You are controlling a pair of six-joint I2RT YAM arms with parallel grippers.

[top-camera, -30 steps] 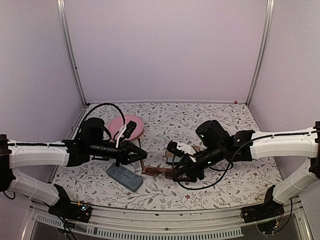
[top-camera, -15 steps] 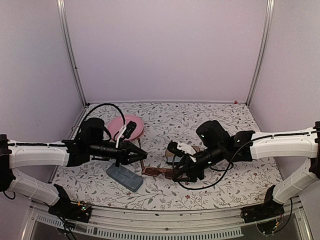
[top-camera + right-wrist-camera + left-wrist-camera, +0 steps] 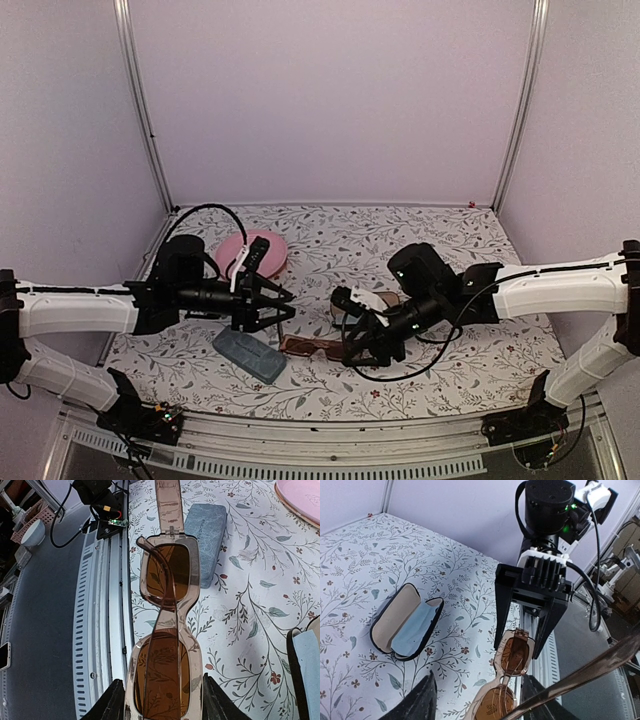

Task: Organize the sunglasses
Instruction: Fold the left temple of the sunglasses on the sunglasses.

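A pair of sunglasses (image 3: 308,347) with a reddish-brown frame and amber-dark lenses hangs low over the table between the two arms. My right gripper (image 3: 353,350) is shut on one lens end of it, the frame (image 3: 167,630) wedged between both fingers. In the left wrist view the same pair (image 3: 506,677) points at me, with one unfolded temple arm (image 3: 600,667) running past my right finger. My left gripper (image 3: 288,308) stands open just left of the pair, fingers (image 3: 422,700) apart and gripping nothing.
A grey-blue rectangular case (image 3: 250,353) lies shut under the left gripper, near the front. An open black hard case (image 3: 405,622) with a blue cloth inside lies behind the right gripper. A pink plate (image 3: 262,250) sits at the back left. The table's metal front rail (image 3: 107,605) is close.
My left gripper has opened and let go of the sunglasses' temple arm. The right gripper, still holding the pair, has shifted slightly left and toward the front.
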